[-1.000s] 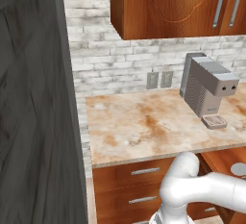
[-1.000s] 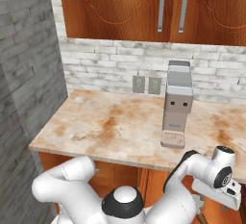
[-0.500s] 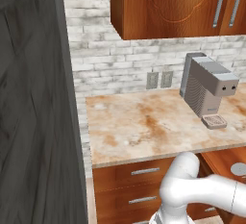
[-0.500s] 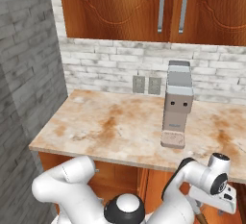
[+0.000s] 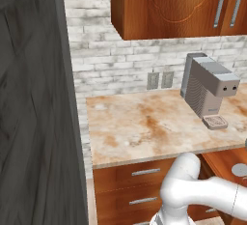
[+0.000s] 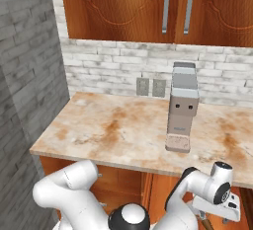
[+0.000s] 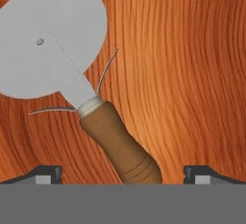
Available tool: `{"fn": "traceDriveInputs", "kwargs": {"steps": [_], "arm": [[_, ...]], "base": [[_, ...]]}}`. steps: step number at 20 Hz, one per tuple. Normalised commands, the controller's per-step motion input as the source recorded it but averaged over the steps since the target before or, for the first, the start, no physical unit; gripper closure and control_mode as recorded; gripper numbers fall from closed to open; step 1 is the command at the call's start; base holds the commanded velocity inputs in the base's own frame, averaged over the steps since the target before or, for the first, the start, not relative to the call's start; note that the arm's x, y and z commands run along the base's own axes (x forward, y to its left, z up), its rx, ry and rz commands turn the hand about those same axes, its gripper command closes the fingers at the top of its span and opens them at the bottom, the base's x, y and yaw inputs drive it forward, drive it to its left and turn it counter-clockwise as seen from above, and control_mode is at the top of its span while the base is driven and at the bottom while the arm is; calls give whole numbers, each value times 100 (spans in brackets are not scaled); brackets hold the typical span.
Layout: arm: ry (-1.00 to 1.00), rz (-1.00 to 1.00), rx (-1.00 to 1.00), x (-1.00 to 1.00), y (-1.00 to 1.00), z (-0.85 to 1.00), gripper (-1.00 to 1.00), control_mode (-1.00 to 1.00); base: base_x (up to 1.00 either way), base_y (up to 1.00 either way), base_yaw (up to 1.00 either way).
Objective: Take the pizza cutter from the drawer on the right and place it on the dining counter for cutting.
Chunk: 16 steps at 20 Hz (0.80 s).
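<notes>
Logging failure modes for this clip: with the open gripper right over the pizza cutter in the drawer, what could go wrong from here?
1. The pizza cutter lies slanted on the drawer floor, its handle running askew between the open gripper tips; closing might pinch it off-centre so it twists or slips.
2. The handle is rounded and tapered, so a grip near its end could squeeze it out.

Evenly and softly lit throughout, rendered, no glare anywhere. Sharp from edge to edge, no blur, no bending at the borders. Faint soft shade under the wall cabinets (image 6: pixel 163 7) and beneath the worktop (image 5: pixel 154 122) lip. Flat, shadowless grey on the pizza cutter (image 7: pixel 72 74) wheel over bright drawer (image 7: pixel 192 74) wood.
</notes>
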Motion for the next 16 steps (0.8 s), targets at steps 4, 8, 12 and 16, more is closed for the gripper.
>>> {"fn": "traceDriveInputs", "kwargs": {"steps": [4, 8, 12, 16], "arm": [[0, 9, 0, 0, 0, -28, -100, -100], [-3, 10, 1, 0, 0, -32, -100, -100], [0, 6, 0, 0, 0, -18, -100, -100], [0, 3, 0, 0, 0, -8, -100, -100]], "base": [[0, 0, 0], [0, 0, 0], [0, 0, 0], [0, 0, 0]]}}
